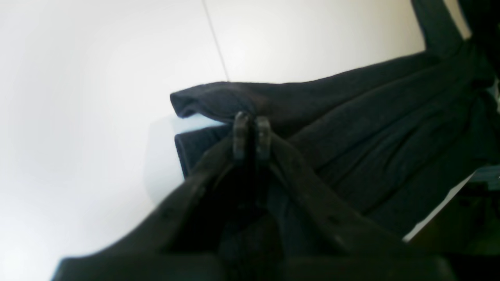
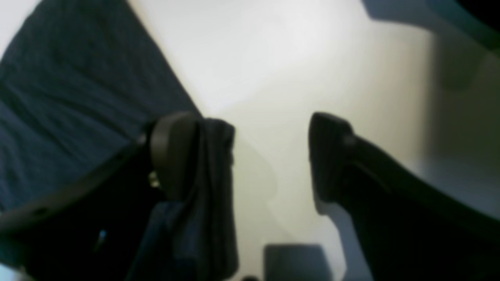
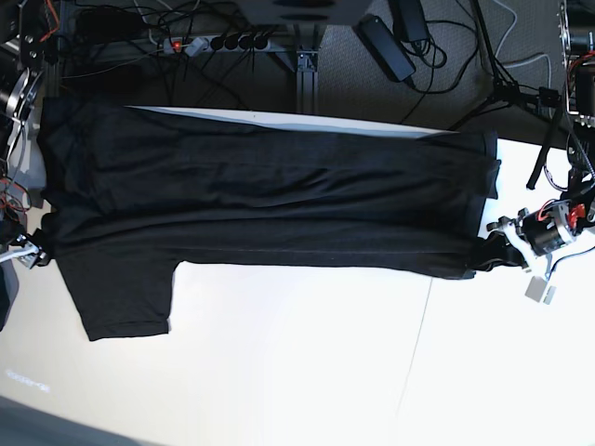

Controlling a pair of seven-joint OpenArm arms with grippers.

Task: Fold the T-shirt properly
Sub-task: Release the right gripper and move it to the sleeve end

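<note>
The large dark charcoal-black short-sleeved cotton T-shirt (image 3: 260,204) lies stretched lengthwise across the far half of the white counter (image 3: 307,362), folded over on itself into a long band; one short sleeve (image 3: 125,297) hangs out toward the near side close to the right arm's end, flat on the counter; only the plain dark side shows.

At the hem end, the left gripper (image 1: 252,134) comes in low, its arm lying nearly level with the counter; in the left wrist view its two dark fingers (image 1: 241,136) are pressed together, clamped on a folded corner of the T-shirt (image 1: 351,128); beyond the fingertips the cloth splits into two layers, the upper one lifted and curling, the lower one resting on the counter (image 1: 97,97); the rest of the fabric runs off to one side of the fingers in long creases.

At the sleeve end, the right gripper (image 2: 269,156) shows its two blunt dark fingers (image 2: 328,156) set well apart, bare counter (image 2: 273,78) visible between them; a fold of the T-shirt (image 2: 78,97) drapes against the inner face of one finger, the other touches no cloth; the main spread of fabric lies outside that same finger. In the base view this gripper (image 3: 33,253) sits at the T-shirt's edge, mostly out of frame.
</note>
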